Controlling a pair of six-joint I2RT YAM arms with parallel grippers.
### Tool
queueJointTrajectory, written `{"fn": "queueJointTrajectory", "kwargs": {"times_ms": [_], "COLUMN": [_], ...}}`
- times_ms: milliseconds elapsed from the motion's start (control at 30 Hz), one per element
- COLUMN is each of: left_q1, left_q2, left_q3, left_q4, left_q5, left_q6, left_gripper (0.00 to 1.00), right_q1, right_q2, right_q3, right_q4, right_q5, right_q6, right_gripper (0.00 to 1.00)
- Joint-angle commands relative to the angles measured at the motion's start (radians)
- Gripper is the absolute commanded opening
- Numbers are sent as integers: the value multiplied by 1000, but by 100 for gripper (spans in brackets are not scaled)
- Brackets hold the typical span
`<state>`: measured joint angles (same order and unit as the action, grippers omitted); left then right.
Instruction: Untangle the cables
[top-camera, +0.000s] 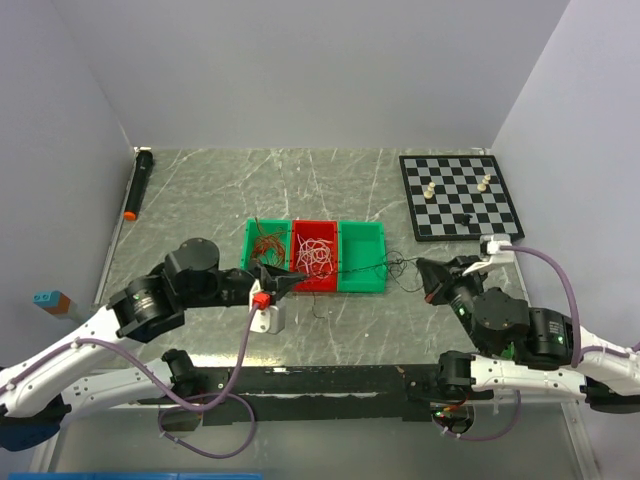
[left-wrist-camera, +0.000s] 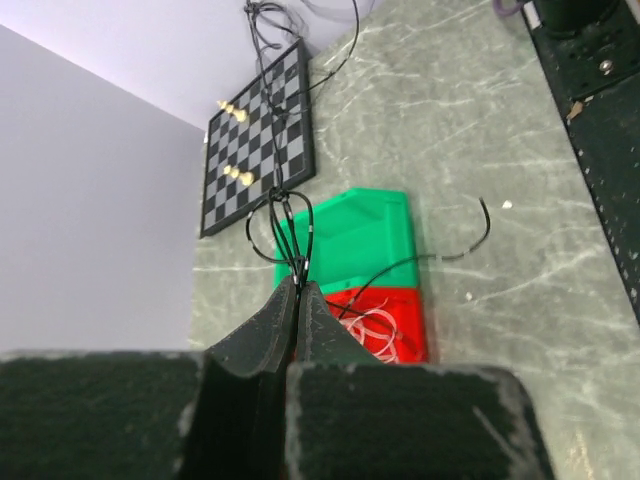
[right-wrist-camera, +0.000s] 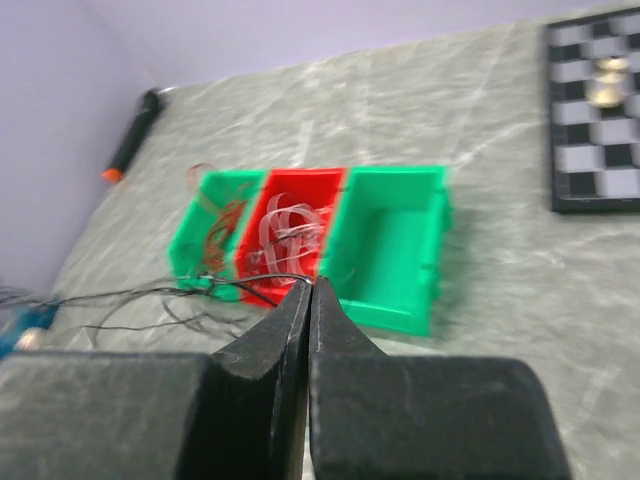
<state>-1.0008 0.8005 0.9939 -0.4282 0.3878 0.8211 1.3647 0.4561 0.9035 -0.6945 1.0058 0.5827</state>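
Black cables (top-camera: 372, 267) stretch in thin strands between my two grippers, in front of a row of three bins. The left gripper (top-camera: 291, 280) is shut on one end of the black cables (left-wrist-camera: 290, 215), which loop away from its closed tips (left-wrist-camera: 298, 285). My right gripper (top-camera: 424, 271) is shut on the other end; a black strand (right-wrist-camera: 245, 280) runs left from its closed tips (right-wrist-camera: 311, 283). Red-brown cables (top-camera: 267, 243) lie in the left green bin (top-camera: 250, 262). White cables (top-camera: 317, 254) lie in the red bin (top-camera: 322, 284). The right green bin (top-camera: 362, 284) holds nothing.
A chessboard (top-camera: 461, 195) with a few pieces lies at the back right. A black marker with an orange tip (top-camera: 137, 183) rests along the table's left edge. A white block with a red part (top-camera: 266, 312) hangs under the left wrist.
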Motion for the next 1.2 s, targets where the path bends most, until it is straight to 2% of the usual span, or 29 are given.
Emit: {"fn": "queueJointTrajectory", "kwargs": {"times_ms": [0,100,233,300,433,533,800,867,967,1167], "left_q1": [31,54,70,73,77,82,88,94,106,145], "left_q2": [-23,-26,-40,-56,-87,-101,-113,-109,-81,6], "left_q3": [124,173,174,140,63,14,-179,-237,-307,-366], "left_q4": [-196,-322,-411,-443,-494,-547,-770,-810,-837,-873], "left_q5": [22,14,-13,-33,-72,-121,-385,-511,-622,-788], "left_q6": [127,209,256,288,349,398,547,564,537,490], "left_gripper": [1,1,1,1,1,1,1,1,1,1], "right_q1": [-3,-3,-3,-3,-4,-3,-3,-3,-3,-3], "right_q2": [30,41,39,24,-37,-62,-20,-1,36,93], "right_q3": [93,124,169,178,146,158,310,334,423,518], "right_q4": [-281,-387,-465,-395,-112,-51,-257,-284,-436,-537], "right_q5": [293,350,427,459,510,537,594,608,608,610], "right_q6": [182,302,368,291,1,-93,-9,-11,100,135], "right_gripper": [0,0,0,0,0,0,0,0,0,0]}}
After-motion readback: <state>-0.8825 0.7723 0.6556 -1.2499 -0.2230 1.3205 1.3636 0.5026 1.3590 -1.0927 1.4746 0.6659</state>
